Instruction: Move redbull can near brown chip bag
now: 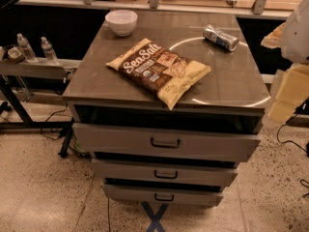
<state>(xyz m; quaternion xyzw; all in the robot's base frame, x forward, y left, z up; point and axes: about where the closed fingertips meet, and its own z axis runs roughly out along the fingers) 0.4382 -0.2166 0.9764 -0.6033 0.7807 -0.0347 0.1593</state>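
The redbull can (220, 37) lies on its side at the back right of the grey cabinet top (231, 81). The brown chip bag (159, 70), dark brown with tan edges and white "Sea Salt" lettering, lies flat in the middle of the top and slants toward the front edge. The can is apart from the bag, roughly a bag's width to its right and behind it. My gripper is in view, open. Its tan fingers and a white rounded part (295, 28), possibly of my arm, show at the right edge.
A white bowl (121, 21) stands at the back left of the top. Three drawers (166, 142) sit slightly open below. Two water bottles (26, 48) stand on a low shelf to the left. The tan fingers of my gripper are at the right, and cables lie on the floor.
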